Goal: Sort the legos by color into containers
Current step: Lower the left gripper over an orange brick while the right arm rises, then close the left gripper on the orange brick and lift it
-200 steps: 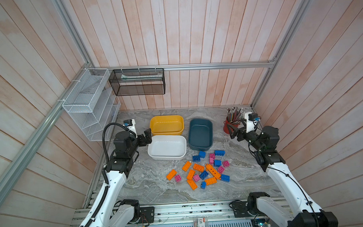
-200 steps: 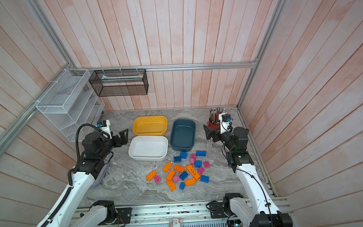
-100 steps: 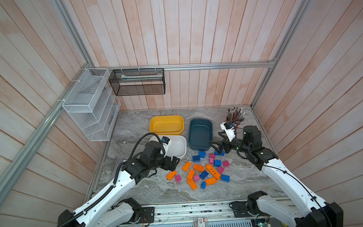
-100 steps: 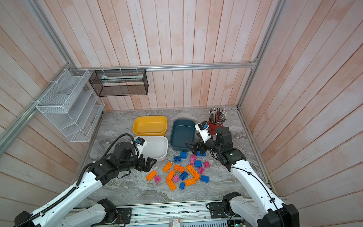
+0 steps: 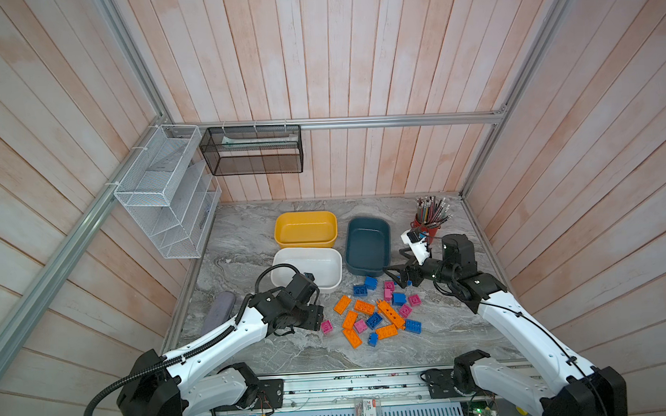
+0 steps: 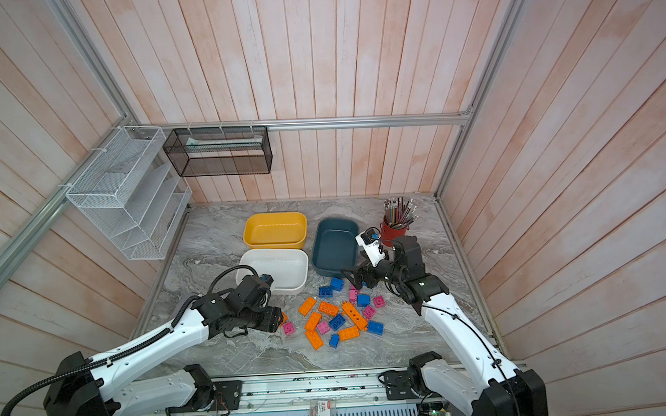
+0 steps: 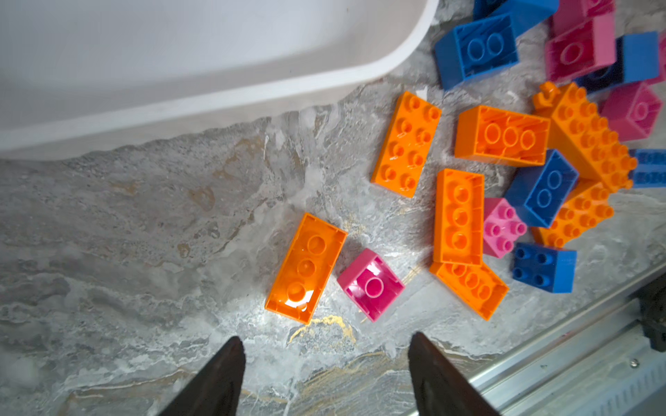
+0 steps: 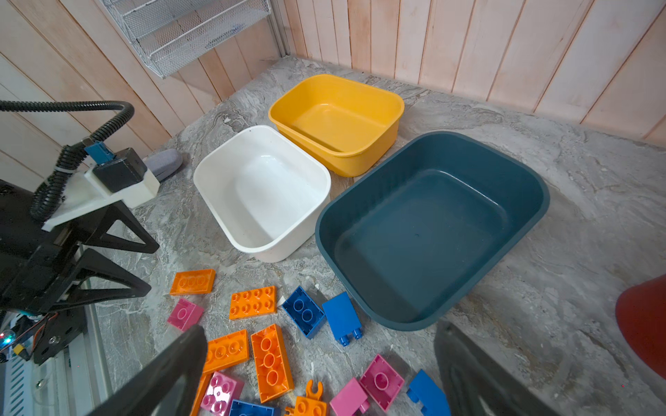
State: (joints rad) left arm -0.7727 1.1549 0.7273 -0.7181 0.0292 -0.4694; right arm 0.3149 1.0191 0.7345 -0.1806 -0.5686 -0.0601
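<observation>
Top view: legos (image 5: 377, 314) lie loose at lower centre, all three containers (image 5: 305, 214) bare above them; left gripper (image 5: 320, 318) at the pile's left edge, right gripper (image 5: 398, 277) at its upper right. Left wrist: left fingers (image 7: 220, 378) partly spread, holding nothing; orange brick (image 7: 306, 266) just ahead, slanted, pink brick (image 7: 371, 284) beside it, so straddle orange alone. Right wrist: right fingers (image 8: 173, 371) wide, empty, above bricks

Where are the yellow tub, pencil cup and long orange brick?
yellow tub (image 5: 305, 232): a top view, bare floor.
pencil cup (image 6: 390, 233): a top view, red side.
long orange brick (image 5: 391, 314): a top view, middle studs.
</observation>
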